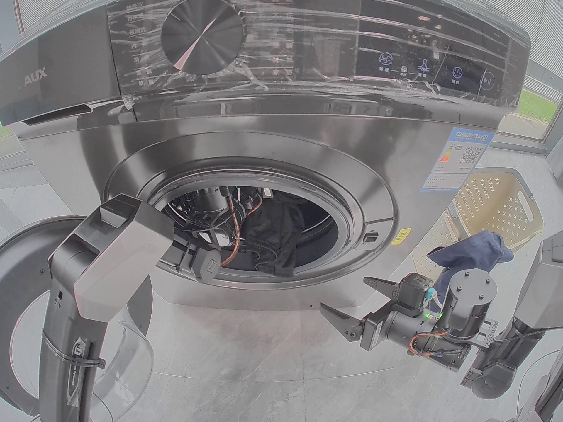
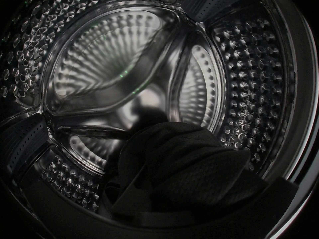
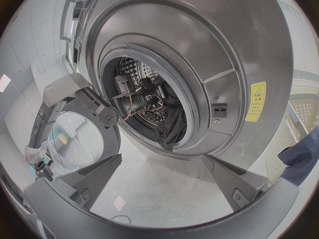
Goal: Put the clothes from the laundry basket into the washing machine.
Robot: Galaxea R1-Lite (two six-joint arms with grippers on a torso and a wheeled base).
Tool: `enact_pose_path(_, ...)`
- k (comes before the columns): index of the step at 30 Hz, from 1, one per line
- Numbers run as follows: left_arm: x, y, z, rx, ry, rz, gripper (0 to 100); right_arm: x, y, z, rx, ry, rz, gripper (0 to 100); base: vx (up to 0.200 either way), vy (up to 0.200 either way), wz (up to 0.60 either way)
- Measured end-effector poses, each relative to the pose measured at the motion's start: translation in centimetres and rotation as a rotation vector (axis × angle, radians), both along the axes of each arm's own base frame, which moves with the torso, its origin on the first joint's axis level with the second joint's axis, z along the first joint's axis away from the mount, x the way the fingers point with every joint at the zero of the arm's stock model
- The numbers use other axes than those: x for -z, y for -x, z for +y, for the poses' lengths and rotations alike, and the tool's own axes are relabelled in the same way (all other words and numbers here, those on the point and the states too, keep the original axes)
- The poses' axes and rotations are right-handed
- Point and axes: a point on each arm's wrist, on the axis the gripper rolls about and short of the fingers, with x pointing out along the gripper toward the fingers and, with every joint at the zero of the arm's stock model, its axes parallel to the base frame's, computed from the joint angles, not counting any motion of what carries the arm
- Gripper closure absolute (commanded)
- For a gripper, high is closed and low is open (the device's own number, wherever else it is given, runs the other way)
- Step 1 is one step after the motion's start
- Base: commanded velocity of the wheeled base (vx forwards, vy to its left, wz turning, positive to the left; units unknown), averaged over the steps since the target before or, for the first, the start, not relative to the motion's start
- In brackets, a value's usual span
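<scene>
Head view: the washing machine (image 1: 281,142) stands on the grey floor (image 1: 234,353) with its round door (image 1: 14,276) swung open to the robot's left. The left arm (image 1: 105,253) passes through the opening, and the left end effector (image 1: 217,203) sits inside the drum (image 2: 109,67), on the left side of the opening. Its fingers are only slightly apart. A black garment (image 1: 275,235) lies in the drum at the front. Part of it drapes over the lower lip of the opening and hangs toward the floor. In the left wrist view the same dark cloth is heaped on the drum's bottom, just inside the door seal.

The right end effector (image 1: 346,294) hovers above the floor in front of the machine's lower right corner, fingers spread wide apart and holding nothing, pointing toward the opening. Behind it, at the machine's right side, stands the beige perforated laundry basket (image 1: 498,200). A dark blue garment (image 1: 469,253) hangs over its near rim, apart from the right end effector's fingers.
</scene>
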Motion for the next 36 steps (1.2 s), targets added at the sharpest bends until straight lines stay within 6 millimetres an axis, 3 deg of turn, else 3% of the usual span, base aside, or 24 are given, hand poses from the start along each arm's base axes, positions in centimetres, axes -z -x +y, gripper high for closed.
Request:
enact_pose_path(2,0.0,-0.3,0.3,-0.009,0.011,-0.001,100,0.0,0.0,0.0,0.0,0.0,-0.001,0,0.0,0.0,0.0)
enact_pose_path(3,0.0,-0.4,0.4,-0.012,0.013,0.0,0,0.0,0.0,0.0,0.0,0.0,-0.001,0,0.0,0.0,0.0)
enact_pose_path(10,0.5,-0.1,0.6,-0.011,0.017,0.054,0,0.3,0.0,0.0,-0.002,0.005,0.01,0,0.0,0.0,0.0)
enact_pose_path(22,4.7,5.0,-0.3,0.12,-0.145,0.38,0,0.4,0.0,0.1,-0.005,0.003,0.015,0,0.0,0.0,0.0)
enact_pose_path(29,5.4,5.6,-0.3,0.126,-0.172,0.413,0,0.4,0.0,0.1,-0.007,0.003,0.014,0,0.0,0.0,0.0)
enact_pose_path(30,5.6,5.6,-0.3,0.126,-0.175,0.416,100,0.4,0.0,0.1,-0.007,0.003,0.014,0,0.0,0.0,0.0)
enact_pose_path(36,6.4,5.5,-0.3,0.125,-0.193,0.43,100,0.4,0.0,0.2,-0.011,0.002,0.013,0,0.0,0.0,0.0)
